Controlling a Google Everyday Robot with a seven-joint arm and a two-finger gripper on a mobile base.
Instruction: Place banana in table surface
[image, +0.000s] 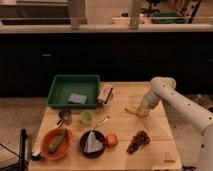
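The banana (133, 109) is pale yellow and lies low at the table surface (125, 134), right of the middle. My gripper (142, 110) is at the banana's right end, at the tip of the white arm (165, 92) that comes in from the right. The gripper covers that end of the banana, and I cannot tell whether it holds it. The table surface is light wooden planks with a small dark logo (168, 159) near the front right corner.
A green tray (62, 87) holding a grey sponge (77, 98) stands at the back left, with a small box (105, 95) beside it. Towards the front are an orange bowl (47, 149) with a green vegetable, a dark bowl (92, 143), an orange-red fruit (112, 140), a dark grape cluster (139, 141), a green cup (87, 117) and a metal cup (65, 116).
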